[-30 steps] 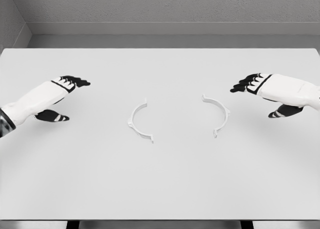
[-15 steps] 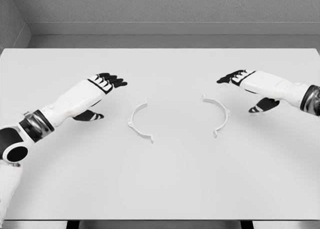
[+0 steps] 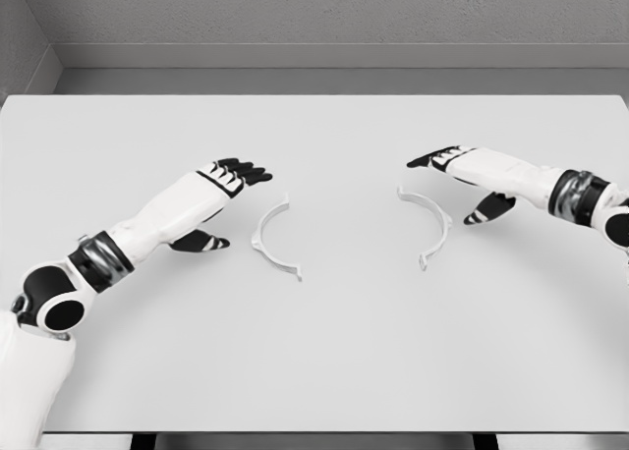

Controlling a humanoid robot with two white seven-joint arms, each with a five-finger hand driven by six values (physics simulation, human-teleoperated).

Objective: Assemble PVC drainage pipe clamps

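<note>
Two white half-ring pipe clamp halves lie flat on the white table point(image 3: 314, 352). The left clamp half point(image 3: 274, 237) curves open toward the right, and the right clamp half point(image 3: 429, 222) curves open toward the left, with a gap between them. My left hand point(image 3: 224, 190) hovers just left of the left half, fingers stretched out and thumb hanging below, holding nothing. My right hand point(image 3: 454, 175) hangs over the upper end of the right half, fingers extended, thumb down, nothing in it.
The grey back wall point(image 3: 314, 18) rises behind the table's far edge. Both forearms reach in over the table from the lower left and the right edge.
Both hands have moved inward over the last second, the left one rightward toward the left half, the right one leftward over the right half. The clamp halves have not moved.
</note>
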